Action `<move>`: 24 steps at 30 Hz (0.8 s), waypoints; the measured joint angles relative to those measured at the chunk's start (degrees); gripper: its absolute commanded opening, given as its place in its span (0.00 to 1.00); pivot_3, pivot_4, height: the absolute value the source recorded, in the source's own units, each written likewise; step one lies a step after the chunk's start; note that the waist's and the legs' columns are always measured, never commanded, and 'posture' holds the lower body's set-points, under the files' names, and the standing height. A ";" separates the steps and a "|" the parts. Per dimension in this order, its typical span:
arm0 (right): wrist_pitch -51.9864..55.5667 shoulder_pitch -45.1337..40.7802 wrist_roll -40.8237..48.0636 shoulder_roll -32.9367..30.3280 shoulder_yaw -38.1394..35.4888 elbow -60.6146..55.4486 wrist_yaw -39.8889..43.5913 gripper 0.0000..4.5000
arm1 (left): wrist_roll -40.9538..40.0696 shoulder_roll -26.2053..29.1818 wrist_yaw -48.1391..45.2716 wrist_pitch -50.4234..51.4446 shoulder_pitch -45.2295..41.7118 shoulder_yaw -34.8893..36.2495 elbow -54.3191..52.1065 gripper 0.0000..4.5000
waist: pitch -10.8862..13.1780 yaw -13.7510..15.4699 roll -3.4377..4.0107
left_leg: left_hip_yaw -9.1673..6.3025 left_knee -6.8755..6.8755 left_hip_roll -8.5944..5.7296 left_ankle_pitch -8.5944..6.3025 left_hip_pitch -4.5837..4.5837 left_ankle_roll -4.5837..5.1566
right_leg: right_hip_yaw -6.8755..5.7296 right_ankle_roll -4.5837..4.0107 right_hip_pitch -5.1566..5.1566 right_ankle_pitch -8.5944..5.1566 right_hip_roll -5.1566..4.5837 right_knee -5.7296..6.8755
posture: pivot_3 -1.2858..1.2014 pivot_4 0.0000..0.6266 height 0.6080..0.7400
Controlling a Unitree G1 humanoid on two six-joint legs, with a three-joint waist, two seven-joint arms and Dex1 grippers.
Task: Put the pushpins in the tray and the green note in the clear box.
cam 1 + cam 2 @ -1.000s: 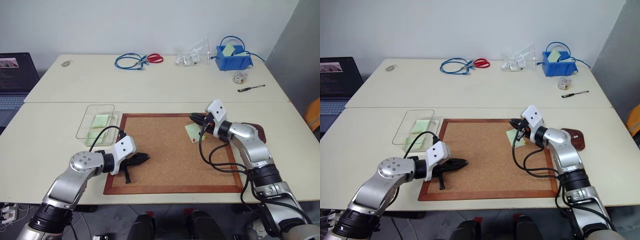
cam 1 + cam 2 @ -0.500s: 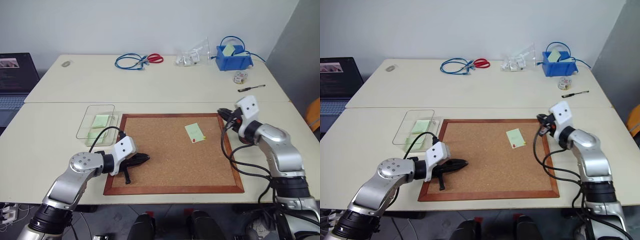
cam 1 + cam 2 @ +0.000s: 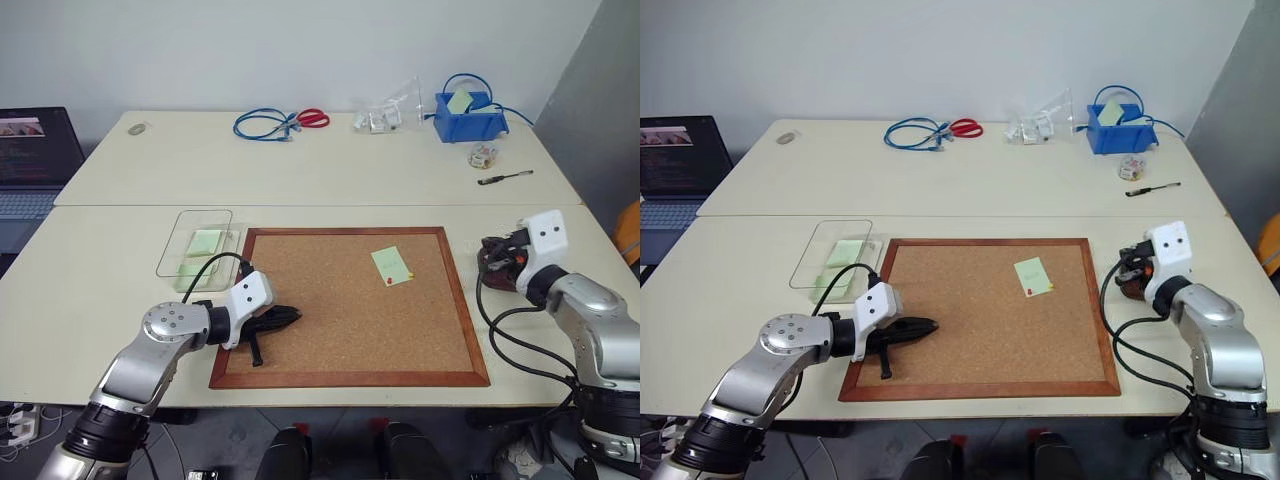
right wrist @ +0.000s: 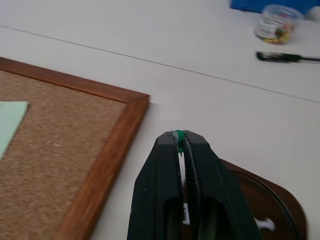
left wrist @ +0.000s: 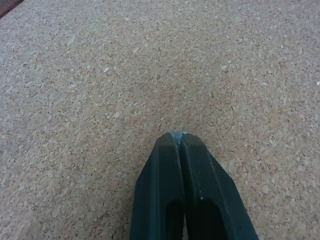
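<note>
My right gripper [image 4: 178, 135] is shut on a green pushpin [image 4: 178, 134], held at the fingertips just above the dark brown tray [image 4: 270, 197], right of the cork board [image 3: 340, 320]. In the left eye view that gripper [image 3: 487, 248] hangs over the tray's [image 3: 497, 280] left part. The green note [image 3: 391, 265] lies on the board with a red pushpin [image 3: 387, 282] and a yellow pushpin [image 3: 410, 276] at its lower edge. At the board's left stands the clear box [image 3: 172, 258], with pale green notes inside. The left gripper [image 3: 292, 317] rests shut and empty on the cork.
At the table's back are a blue bin [image 3: 467, 112], a blue cable [image 3: 262, 124], red scissors [image 3: 312, 118], a clear bag [image 3: 392, 108], a small jar [image 3: 482, 156] and a pen [image 3: 505, 178]. A laptop [image 3: 30, 160] sits far left. A small white thing [image 4: 265, 222] lies in the tray.
My right gripper has swung right from the note's upper corner to above the tray, staying shut with the green pushpin in it. The left arm stayed still.
</note>
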 measured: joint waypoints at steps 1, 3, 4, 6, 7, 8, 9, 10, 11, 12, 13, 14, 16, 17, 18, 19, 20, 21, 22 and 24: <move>0.25 0.13 0.01 -0.01 -0.33 0.05 -0.23 0.01 | 0.00 0.00 -0.01 -0.01 0.00 0.00 0.02 0.00 | -0.01 -0.01 0.01 | 0.00 0.00 0.00 0.00 0.00 0.00 | 0.01 0.00 0.00 0.00 0.00 0.00 | 0.52 0.24 1.00; 0.45 0.26 0.09 -0.12 -0.90 0.30 -0.90 0.01 | 0.00 0.00 -0.04 -0.07 -0.01 0.00 0.13 0.00 | -0.05 -0.04 0.08 | 0.02 0.00 0.00 0.00 0.01 0.00 | 0.01 0.00 0.00 0.00 0.00 0.00 | 0.52 0.24 1.00; 0.52 0.26 0.15 -0.12 -1.12 0.58 -1.37 0.01 | 0.01 0.00 -0.04 -0.10 -0.03 -0.02 0.16 0.00 | -0.05 -0.03 0.08 | 0.02 0.00 0.00 0.00 0.02 0.00 | 0.01 0.00 0.00 0.00 0.00 0.00 | 0.52 0.24 1.00; 0.98 0.25 0.37 -0.11 -1.73 1.33 -1.79 0.01 | 0.01 0.00 -0.04 -0.17 -0.07 -0.09 0.22 0.00 | -0.05 -0.03 0.09 | 0.01 0.00 0.00 0.00 0.01 0.00 | 0.01 0.00 0.01 0.00 0.01 -0.01 | 0.52 0.24 1.00; 1.24 0.24 0.55 -0.11 -2.01 1.71 -2.04 0.01 | 0.01 0.00 -0.06 -0.18 -0.11 -0.14 0.29 0.00 | -0.06 -0.02 0.10 | 0.02 -0.01 0.00 0.00 0.01 0.00 | 0.01 0.00 0.01 0.00 0.00 -0.02 | 0.52 0.24 1.00; 1.53 0.24 0.77 -0.10 -2.31 2.14 -2.36 0.01 | 0.01 0.00 -0.06 -0.23 -0.14 -0.17 0.34 0.00 | -0.06 -0.02 0.10 | 0.02 -0.01 0.00 0.00 0.01 0.00 | 0.01 0.00 0.02 0.00 0.00 -0.03 | 0.52 0.24 1.00; 1.68 0.23 1.02 -0.08 -2.66 2.67 -2.66 0.01 | 0.02 0.00 -0.07 -0.36 -0.17 -0.23 0.39 0.00 | -0.06 -0.01 0.11 | 0.02 -0.01 0.00 0.00 0.01 0.00 | 0.01 0.00 0.02 0.00 0.01 -0.03 | 0.52 0.24 1.00; 1.72 0.22 1.25 -0.08 -2.76 2.97 -2.81 0.01 | 0.02 0.01 -0.07 -0.53 -0.16 -0.25 0.40 0.00 | -0.08 -0.01 0.14 | 0.02 -0.01 0.00 0.00 0.01 0.00 | 0.01 0.00 0.02 0.00 0.00 -0.03 | 0.52 0.24 1.00; 1.72 0.22 1.46 -0.08 -2.76 3.22 -2.91 0.01 | 0.02 0.00 -0.07 -0.71 -0.17 -0.28 0.40 0.00 | -0.09 -0.01 0.16 | 0.02 -0.01 0.00 0.00 0.01 0.00 | 0.01 0.00 0.02 0.00 0.00 -0.03 | 0.52 0.24 1.00; 1.73 0.22 1.61 -0.07 -2.76 3.37 -3.00 0.06 | 0.02 0.00 -0.07 -0.78 -0.15 -0.30 0.41 0.00 | -0.11 -0.01 0.19 | 0.02 -0.01 0.00 0.00 0.01 0.00 | 0.01 0.00 0.01 0.00 0.00 -0.03 | 0.52 0.24 1.00; 1.73 0.14 1.88 -0.07 -2.76 3.60 -3.13 0.12 | 0.02 0.01 -0.07 -0.81 -0.13 -0.31 0.41 0.00 | -0.12 -0.01 0.21 | 0.02 -0.01 0.00 0.00 0.01 0.00 | 0.01 0.00 0.02 0.00 0.00 -0.03 | 0.52 0.24 1.00; 1.72 0.06 1.93 -0.07 -2.76 3.84 -3.18 0.15 | 0.02 0.01 -0.07 -0.83 -0.13 -0.31 0.41 0.00 | -0.12 -0.01 0.21 | 0.02 -0.01 0.00 0.00 0.01 0.00 | 0.01 0.00 0.02 0.00 0.00 -0.03 | 0.52 0.24 1.00; 1.72 -0.03 1.99 -0.07 -2.76 4.49 -3.67 0.25 | 0.03 0.01 -0.07 -0.90 -0.12 -0.32 0.41 0.00 | -0.12 -0.01 0.21 | 0.02 -0.01 0.00 0.00 0.01 0.00 | 0.01 0.00 0.02 0.00 0.00 -0.04 | 0.52 0.24 1.00; 1.70 -0.03 1.99 -0.07 -2.75 4.58 -3.74 0.30 | 0.03 0.01 -0.07 -0.92 -0.11 -0.32 0.41 0.00 | -0.12 -0.01 0.21 | 0.02 -0.01 0.00 0.00 0.01 0.01 | 0.01 0.00 0.02 0.00 0.00 -0.04 | 0.52 0.24 1.00; 1.58 -0.03 1.99 -0.08 -2.75 4.71 -3.81 0.34 | 0.03 0.01 -0.07 -0.93 -0.12 -0.33 0.43 0.00 | -0.13 -0.01 0.21 | 0.02 -0.02 0.00 0.00 0.01 0.01 | 0.01 0.00 0.02 0.00 0.01 -0.05 | 0.52 0.24 1.00; 1.52 -0.03 1.99 -0.08 -2.75 4.91 -3.84 0.40 | 0.03 0.01 -0.07 -0.95 -0.12 -0.33 0.44 0.00 | -0.13 -0.01 0.21 | 0.01 -0.02 0.00 0.00 0.01 0.01 | 0.00 0.00 0.02 0.00 0.01 -0.05 | 0.52 0.24 1.00; 1.52 -0.02 1.99 -0.08 -2.73 5.07 -3.85 0.43 | 0.03 0.01 -0.07 -0.96 -0.12 -0.33 0.44 0.00 | -0.13 -0.01 0.22 | 0.02 -0.02 0.00 0.00 0.01 0.01 | 0.01 0.00 0.02 0.00 0.01 -0.05 | 0.52 0.24 1.00; 1.52 -0.02 1.99 -0.08 -2.71 5.34 -3.85 0.50 | 0.03 0.01 -0.07 -0.96 -0.12 -0.33 0.44 0.00 | -0.13 -0.01 0.22 | 0.02 -0.02 0.00 0.00 0.01 0.01 | 0.01 0.00 0.02 0.00 0.01 -0.05 | 0.52 0.24 1.00; 1.52 -0.02 1.99 -0.08 -2.71 5.38 -3.85 0.53 | 0.03 0.01 -0.07 -0.96 -0.12 -0.33 0.44 0.00 | -0.13 -0.01 0.22 | 0.02 -0.02 0.00 0.00 0.01 0.01 | 0.01 0.00 0.02 0.00 0.01 -0.05 | 0.52 0.24 1.00; 1.52 -0.02 2.00 -0.08 -2.71 5.46 -3.86 0.61 | 0.03 0.02 -0.08 -0.98 -0.13 -0.34 0.46 0.00 | -0.13 -0.01 0.22 | 0.02 -0.02 0.00 0.00 0.01 0.01 | 0.01 0.00 0.02 0.00 0.01 -0.05 | 0.52 0.24 1.00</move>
